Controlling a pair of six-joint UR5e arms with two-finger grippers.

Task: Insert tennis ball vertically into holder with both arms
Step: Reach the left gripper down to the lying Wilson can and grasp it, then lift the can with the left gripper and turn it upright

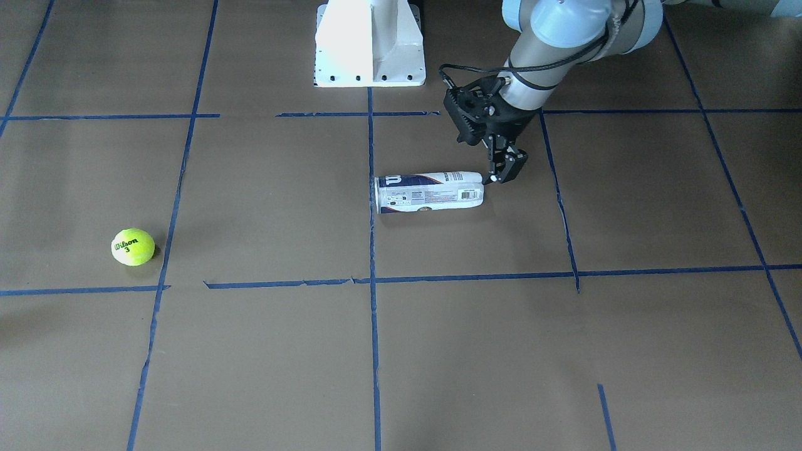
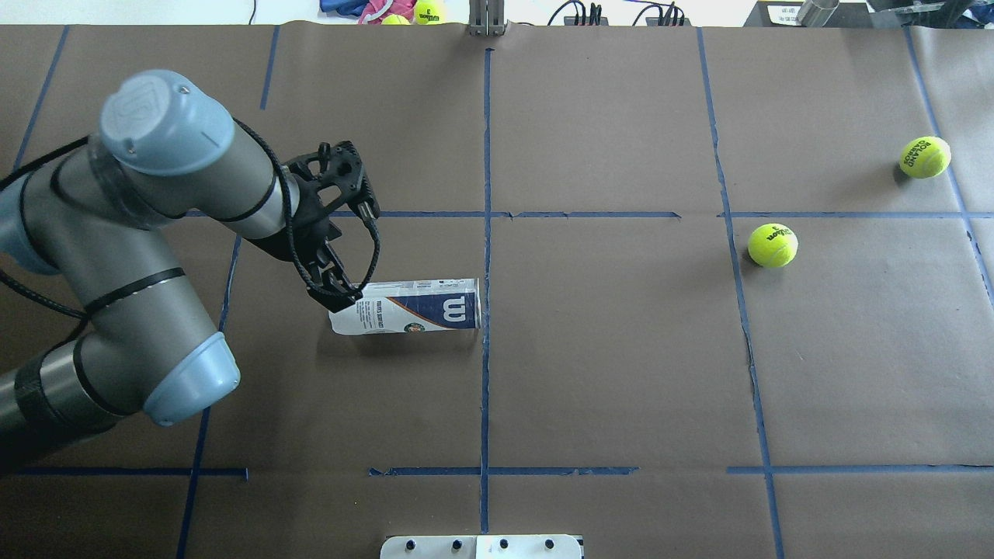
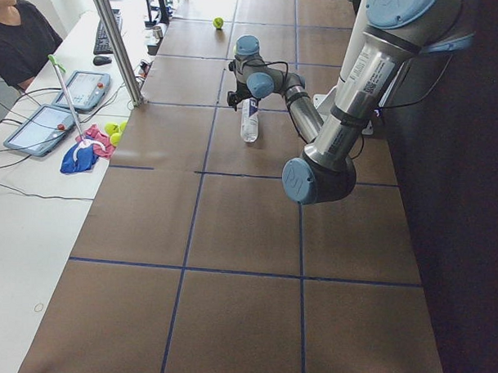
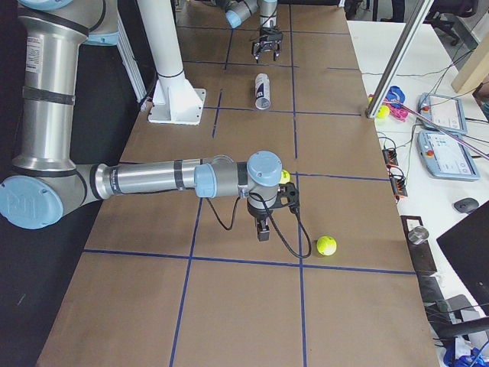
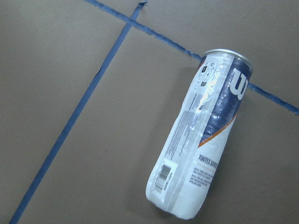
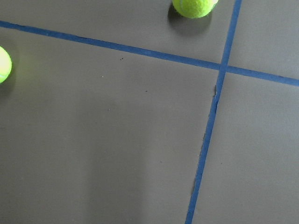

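the can (image 2: pixel 408 314) lies on its side on the tabletop (image 2: pixel 606 373), its long axis running across in front of me. its rimmed end with the white w points at the centre tape line (image 2: pixel 486 373), and its other end points to my left side. my left pincer (image 2: pixel 335 289) hangs just beside that left end, jaws apart, gripping nothing. the tennis ball (image 2: pixel 773 245) sits well apart from the can, on my right half. my right pincer (image 4: pixel 263 231) points down over the tabletop; it is open.
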